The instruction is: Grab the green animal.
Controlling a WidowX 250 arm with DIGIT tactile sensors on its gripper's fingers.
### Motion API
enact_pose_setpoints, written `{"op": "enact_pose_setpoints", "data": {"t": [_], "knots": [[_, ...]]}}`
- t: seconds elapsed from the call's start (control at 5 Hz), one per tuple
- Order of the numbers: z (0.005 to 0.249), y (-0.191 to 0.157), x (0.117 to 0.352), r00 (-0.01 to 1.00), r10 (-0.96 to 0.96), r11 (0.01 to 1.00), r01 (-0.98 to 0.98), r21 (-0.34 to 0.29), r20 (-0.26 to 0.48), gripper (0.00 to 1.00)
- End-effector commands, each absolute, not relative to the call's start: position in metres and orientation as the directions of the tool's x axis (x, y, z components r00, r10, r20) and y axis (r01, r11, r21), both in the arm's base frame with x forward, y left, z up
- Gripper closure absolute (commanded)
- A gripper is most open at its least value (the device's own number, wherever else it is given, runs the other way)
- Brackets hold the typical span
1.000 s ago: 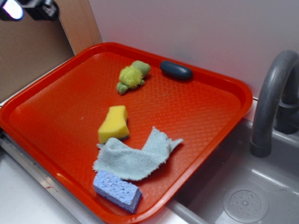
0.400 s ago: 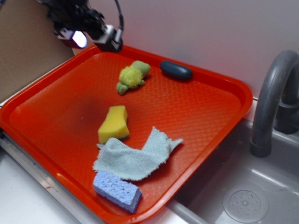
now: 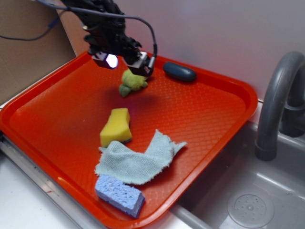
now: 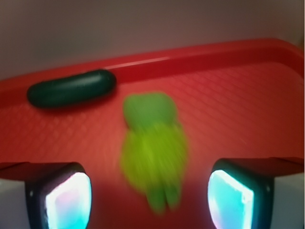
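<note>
The gripper (image 3: 127, 61) has been brought from the tray's far-left corner, where it was seen a moment ago, to a spot over the green animal (image 3: 131, 82); nothing else has shifted. Its fingers (image 4: 64, 196) are spread wide, one on each side of the toy in the wrist view, and nothing is held.

The green animal lies near the far edge of the red tray (image 3: 228, 83), with one dark blue oval object (image 3: 179, 71) close beside it and apart from it. Nothing stands between the fingers and the toy.

One yellow sponge (image 3: 116, 126), one pale cloth (image 3: 136, 161) and one blue sponge (image 3: 119, 194) are counted nearer the front. One grey faucet (image 3: 274, 105) rises over the sink (image 3: 248, 200).
</note>
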State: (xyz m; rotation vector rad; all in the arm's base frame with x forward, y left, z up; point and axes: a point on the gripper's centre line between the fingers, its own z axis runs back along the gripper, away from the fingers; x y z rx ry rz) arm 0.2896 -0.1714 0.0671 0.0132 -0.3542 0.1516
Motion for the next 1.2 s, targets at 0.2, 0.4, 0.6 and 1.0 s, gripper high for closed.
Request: {"op": "enact_pose_setpoints", "data": {"t": [0.2, 0.4, 0.6, 1.0], "knots": [[0.019, -0.155, 0.351, 0.961, 0.078, 0.996, -0.061, -0.072, 0.266, 1.00], [0.014, -0.152, 0.358, 0.966, 0.046, 0.997, -0.026, -0.078, 0.254, 1.00], [0.029, -0.150, 0.350, 0.965, 0.072, 0.996, -0.057, -0.068, 0.253, 1.00], [0.114, -0.164, 0.289, 0.977, 0.057, 0.996, -0.041, -0.081, 0.206, 1.00]]}}
